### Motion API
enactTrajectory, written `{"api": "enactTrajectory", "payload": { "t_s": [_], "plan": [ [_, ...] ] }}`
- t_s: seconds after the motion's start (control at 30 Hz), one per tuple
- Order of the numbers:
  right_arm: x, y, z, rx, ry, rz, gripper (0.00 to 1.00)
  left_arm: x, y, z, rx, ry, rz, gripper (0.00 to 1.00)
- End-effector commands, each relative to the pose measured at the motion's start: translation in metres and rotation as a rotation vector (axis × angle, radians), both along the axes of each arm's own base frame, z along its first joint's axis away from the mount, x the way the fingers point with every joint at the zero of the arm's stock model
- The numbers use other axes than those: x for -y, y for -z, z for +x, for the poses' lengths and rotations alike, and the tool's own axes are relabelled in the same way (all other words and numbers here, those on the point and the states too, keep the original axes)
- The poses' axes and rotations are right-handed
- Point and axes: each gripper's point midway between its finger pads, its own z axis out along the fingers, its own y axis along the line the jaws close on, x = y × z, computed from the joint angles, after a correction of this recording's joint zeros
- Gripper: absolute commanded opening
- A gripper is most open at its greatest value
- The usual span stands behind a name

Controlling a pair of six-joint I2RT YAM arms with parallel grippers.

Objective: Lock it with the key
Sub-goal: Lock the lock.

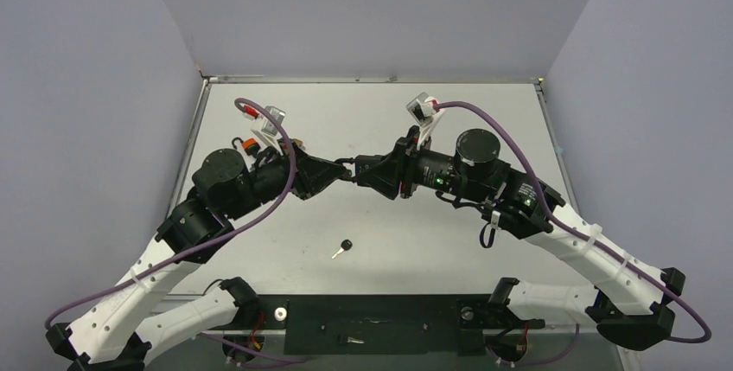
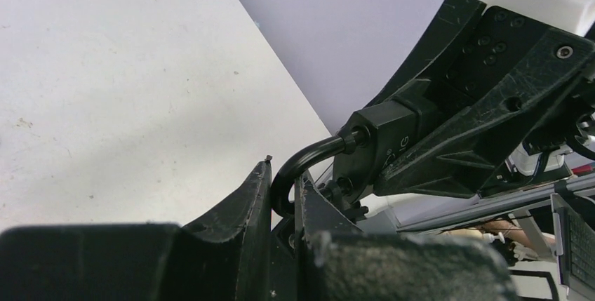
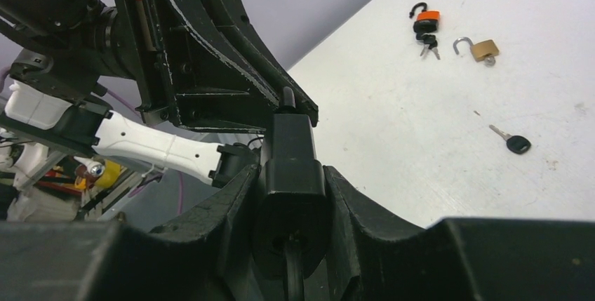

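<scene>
- The left arm (image 1: 229, 188) and the right arm (image 1: 471, 176) reach toward each other over the middle of the surface (image 1: 449, 254). Their tips meet, raised above it.
- Between them hangs the black padlock (image 3: 289, 168), clear of the surface.
- The right jaws are partly spread and pinch the padlock's body from both sides. In the right wrist view the body sits upright in the gap, with a finger pressed against each flank.
- The left jaws are pressed almost together on the shackle (image 2: 303, 163). In the left wrist view the curved black bar leaves the body and bends down into the narrow slot between the two fingers.
- Whether the shackle's free end is seated in the body cannot be told from any view.
- The key (image 1: 343, 248), with a black head and a silver blade, lies flat on the surface. It is nearer the arm bases than the jaws are and well apart from the padlock, and no finger touches it.
- Farther back on the left, partly hidden behind the left arm in the top view, lie two other locks.
- One is an orange padlock (image 3: 426, 19) with an open black shackle and a small bunch of keys beside it.
- Just beside it is a brass padlock (image 3: 485, 50) with its silver shackle swung open.
</scene>
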Motion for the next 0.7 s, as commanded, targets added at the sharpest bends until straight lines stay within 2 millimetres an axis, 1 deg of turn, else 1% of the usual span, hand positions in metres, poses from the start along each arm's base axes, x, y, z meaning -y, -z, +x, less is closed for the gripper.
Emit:
{"api": "enactTrajectory", "payload": {
  "t_s": [0.0, 0.1, 0.13, 0.2, 0.23, 0.4, 0.43, 0.47, 0.5, 0.53, 0.57, 0.6, 0.63, 0.67],
  "plan": [
    [-0.015, -0.021, 0.027, 0.101, 0.101, 0.010, 0.00, 0.029, -0.031, -0.037, 0.005, 0.203, -0.155, 0.00],
    [-0.020, -0.012, 0.030, 0.093, 0.112, -0.030, 0.00, 0.034, -0.043, -0.043, 0.012, 0.230, -0.192, 0.00],
    [-0.021, -0.008, 0.031, 0.086, 0.122, -0.047, 0.00, 0.036, -0.043, -0.046, 0.010, 0.239, -0.182, 0.00],
    [-0.023, -0.004, 0.032, 0.080, 0.126, -0.065, 0.00, 0.038, -0.049, -0.048, 0.023, 0.244, -0.184, 0.00],
    [-0.024, -0.003, 0.032, 0.080, 0.127, -0.070, 0.00, 0.038, -0.053, -0.048, 0.028, 0.240, -0.189, 0.00],
    [-0.035, 0.017, 0.030, 0.059, 0.113, -0.129, 0.00, 0.040, -0.070, -0.053, 0.051, 0.254, -0.236, 0.00],
    [-0.036, 0.020, 0.029, 0.056, 0.110, -0.134, 0.00, 0.038, -0.072, -0.050, 0.053, 0.232, -0.238, 0.00],
    [-0.036, 0.020, 0.028, 0.054, 0.103, -0.129, 0.00, 0.035, -0.071, -0.049, 0.048, 0.217, -0.227, 0.00],
    [-0.035, 0.020, 0.028, 0.053, 0.107, -0.125, 0.00, 0.030, -0.071, -0.043, 0.046, 0.174, -0.228, 0.00],
    [-0.031, 0.016, 0.029, 0.048, 0.118, -0.111, 0.00, 0.026, -0.065, -0.039, 0.027, 0.142, -0.201, 0.00],
    [-0.028, 0.014, 0.033, 0.044, 0.126, -0.100, 0.00, 0.018, -0.064, -0.032, 0.019, 0.087, -0.197, 0.00],
    [-0.024, 0.007, 0.032, 0.035, 0.129, -0.070, 0.00, 0.014, -0.057, -0.028, -0.008, 0.061, -0.176, 0.00],
    [-0.021, 0.005, 0.035, 0.027, 0.116, -0.040, 0.00, 0.007, -0.057, -0.024, -0.020, 0.028, -0.184, 0.00],
    [-0.017, -0.003, 0.031, 0.012, 0.103, 0.009, 0.00, 0.004, -0.053, -0.023, -0.031, 0.019, -0.186, 0.00]
  ]
}}
